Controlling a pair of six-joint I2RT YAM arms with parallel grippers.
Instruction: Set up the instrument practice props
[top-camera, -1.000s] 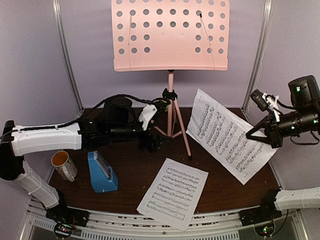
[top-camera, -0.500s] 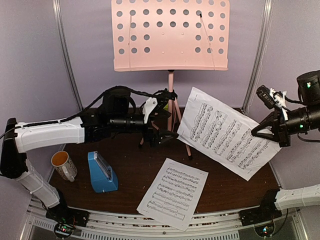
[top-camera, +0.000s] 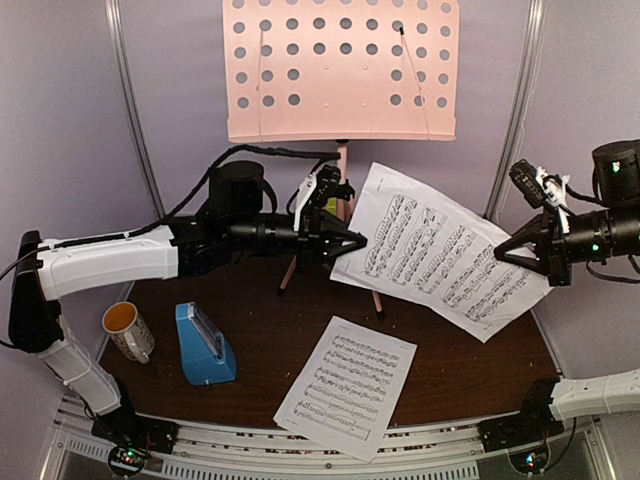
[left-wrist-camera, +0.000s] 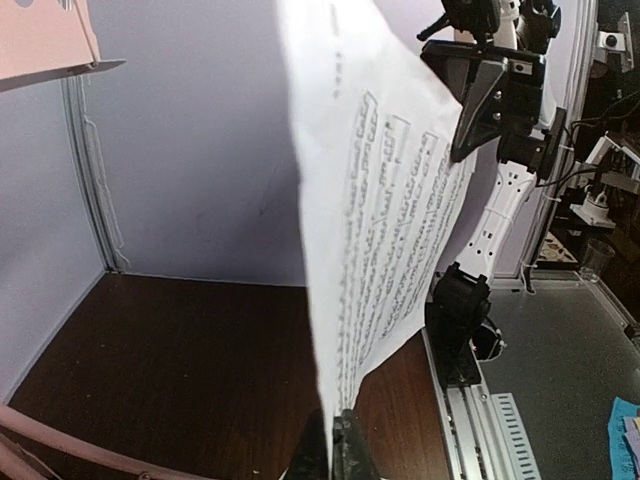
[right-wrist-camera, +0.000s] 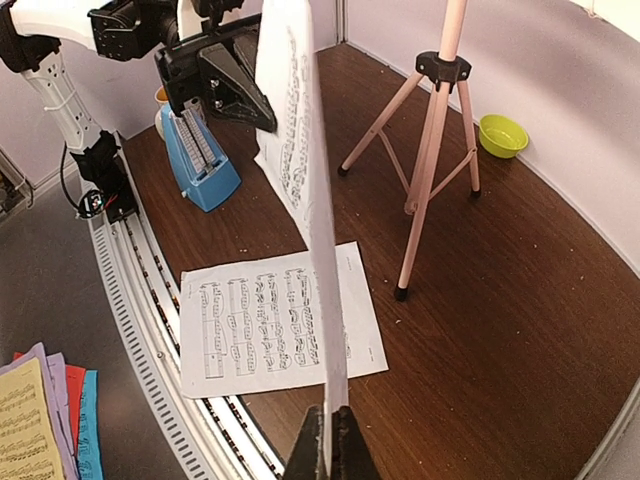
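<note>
A white sheet-music page (top-camera: 430, 255) hangs in the air below the pink music stand (top-camera: 340, 70), held at both ends. My left gripper (top-camera: 352, 243) is shut on its left edge, and the paper rises edge-on from the left gripper (left-wrist-camera: 338, 440) in the left wrist view. My right gripper (top-camera: 503, 252) is shut on the right edge, pinching the page (right-wrist-camera: 300, 130) at the right gripper (right-wrist-camera: 330, 440). A second page (top-camera: 347, 385) lies flat near the table's front. The blue metronome (top-camera: 203, 345) stands at the front left.
A cream mug (top-camera: 127, 330) stands left of the metronome. The stand's tripod legs (right-wrist-camera: 430, 150) spread over the middle of the brown table, with a lime-green bowl (right-wrist-camera: 502, 135) behind them by the wall. Coloured papers (right-wrist-camera: 40, 410) lie off the table's front rail.
My left gripper, open before, rose to the right, reached the hanging page's left edge and shut on it. The right gripper lifted the page a little.
</note>
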